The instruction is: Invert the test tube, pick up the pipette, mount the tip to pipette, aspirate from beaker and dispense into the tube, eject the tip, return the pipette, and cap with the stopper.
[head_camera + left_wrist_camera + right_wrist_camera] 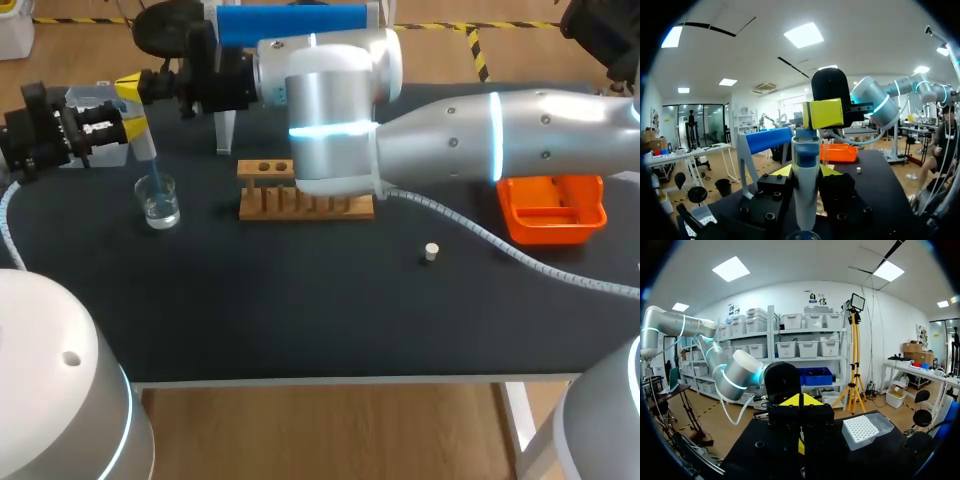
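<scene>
My left gripper [130, 128] is shut on the pipette [805, 185] and holds it upright over the glass beaker [158, 200] at the table's left. The pipette's blue tip [146, 152] points down into the beaker, which holds clear liquid. My right arm reaches across from the right. Its gripper [132, 88] is shut, and its yellow tips [822, 114] rest on the top of the pipette. In the right wrist view its own tips [800, 401] are pressed together. The white stopper [431, 252] lies on the mat. The right arm hides part of the wooden rack [262, 170], and no test tube shows.
A tip box [95, 100] sits behind the left gripper, also seen as the tip box [862, 430] beside my right gripper. A blue-topped pipette stand [290, 24] stands at the back. An orange tray [552, 210] lies at the right.
</scene>
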